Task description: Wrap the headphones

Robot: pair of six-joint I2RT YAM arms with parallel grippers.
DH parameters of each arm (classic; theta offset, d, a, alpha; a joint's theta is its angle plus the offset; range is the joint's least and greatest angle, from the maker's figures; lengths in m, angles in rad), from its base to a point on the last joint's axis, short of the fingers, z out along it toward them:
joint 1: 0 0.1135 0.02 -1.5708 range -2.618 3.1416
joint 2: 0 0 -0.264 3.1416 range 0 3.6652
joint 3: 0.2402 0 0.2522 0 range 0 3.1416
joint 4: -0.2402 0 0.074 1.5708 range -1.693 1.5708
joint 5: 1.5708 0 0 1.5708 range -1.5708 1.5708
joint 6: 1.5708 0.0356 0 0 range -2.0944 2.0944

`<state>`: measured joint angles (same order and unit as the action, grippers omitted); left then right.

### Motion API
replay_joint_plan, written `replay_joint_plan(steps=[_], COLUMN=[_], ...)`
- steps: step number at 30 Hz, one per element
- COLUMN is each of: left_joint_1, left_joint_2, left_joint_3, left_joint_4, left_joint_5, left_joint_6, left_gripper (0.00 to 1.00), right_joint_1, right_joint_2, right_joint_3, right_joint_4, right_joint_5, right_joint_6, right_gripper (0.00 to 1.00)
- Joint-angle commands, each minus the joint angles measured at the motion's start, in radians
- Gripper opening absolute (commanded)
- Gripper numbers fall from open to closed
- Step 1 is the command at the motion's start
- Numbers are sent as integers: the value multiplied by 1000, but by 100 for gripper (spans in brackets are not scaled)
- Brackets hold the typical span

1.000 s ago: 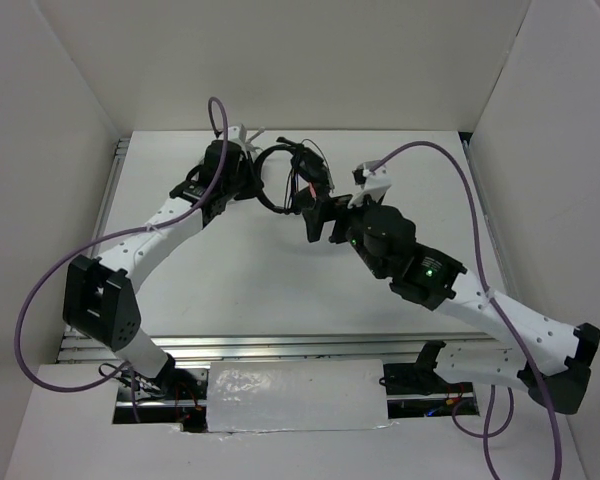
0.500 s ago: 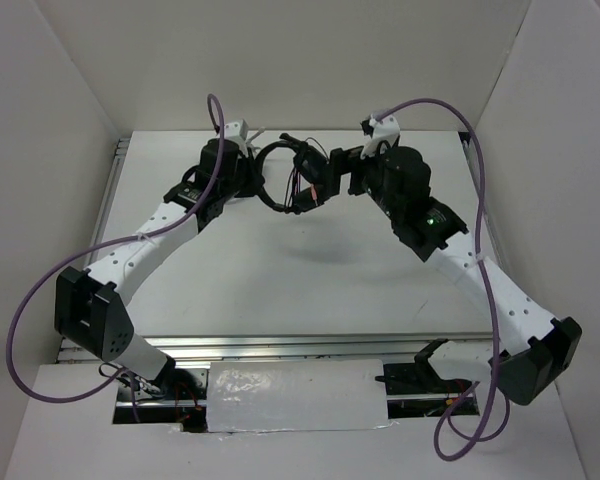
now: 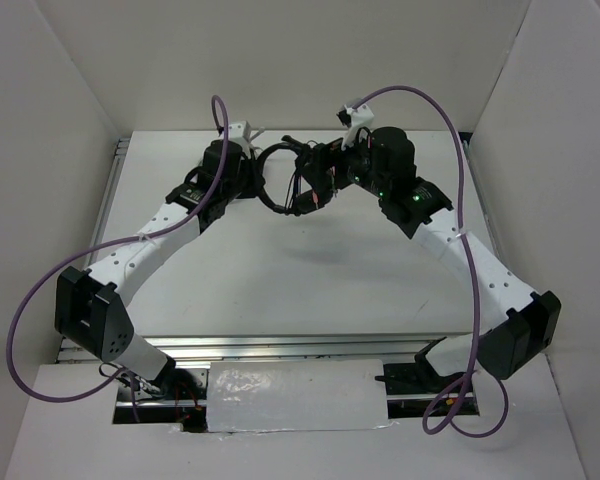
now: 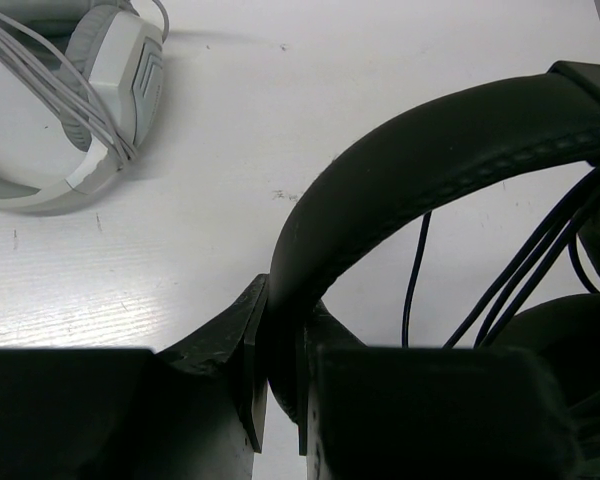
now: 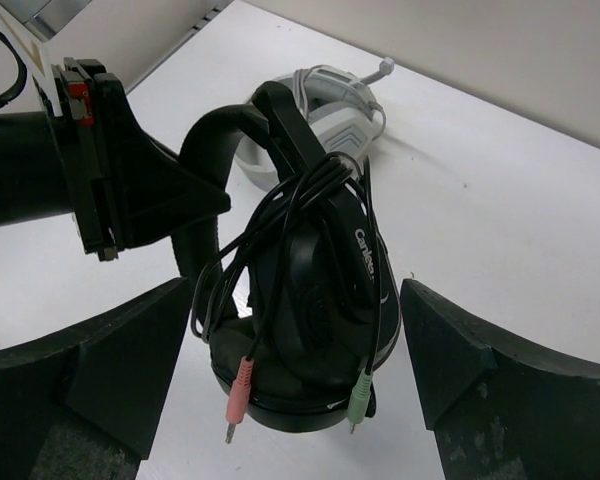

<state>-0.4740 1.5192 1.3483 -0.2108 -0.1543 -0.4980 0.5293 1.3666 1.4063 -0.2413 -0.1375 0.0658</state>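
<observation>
The black headphones hang above the table, their thin cable looped in several turns around the stacked earcups. A pink plug and a green plug dangle below them. My left gripper is shut on the padded headband and holds it up; it also shows in the top view. My right gripper is open wide, one finger on each side of the earcups without touching them. In the top view it meets the headphones at the back of the table.
A grey-white headset with pale cords lies on the table behind the headphones, also in the right wrist view. White walls close in the back and both sides. Both arms' purple cables arch overhead.
My right arm has swung from the middle of the table toward the back, bringing its open gripper up around the earcups. The left arm and the headphones have stayed put.
</observation>
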Motion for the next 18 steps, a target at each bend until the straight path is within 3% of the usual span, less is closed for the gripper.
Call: replay_joint_plan(steps=[1,4,7,12,15,18], left_joint_1=[-3,-3,-3,-3,-3,-3], left_joint_2=[-48,-48,-44,-36,-33,-30], left_joint_3=[52,52,58,67,69,71], left_joint_4=[73,76,71,71,68,65], left_joint_5=[-5,2,-2,2,-10,-22], left_joint_6=[3,7,6,3,-4,-8], left_gripper=[0,0,0,0,0,0], right_joint_1=[-11,-14,-18,-15,-12,-5], right_joint_2=[5,19,23,28,19,15], right_joint_3=[52,53,53,48,37,37], right_joint_4=[-12,-9,-10,2,20,20], right_joint_5=[-20,-33,-54,-93,-83,-65], right_joint_6=[11,6,8,19,25,23], right_gripper=[92,92,85,59,38,28])
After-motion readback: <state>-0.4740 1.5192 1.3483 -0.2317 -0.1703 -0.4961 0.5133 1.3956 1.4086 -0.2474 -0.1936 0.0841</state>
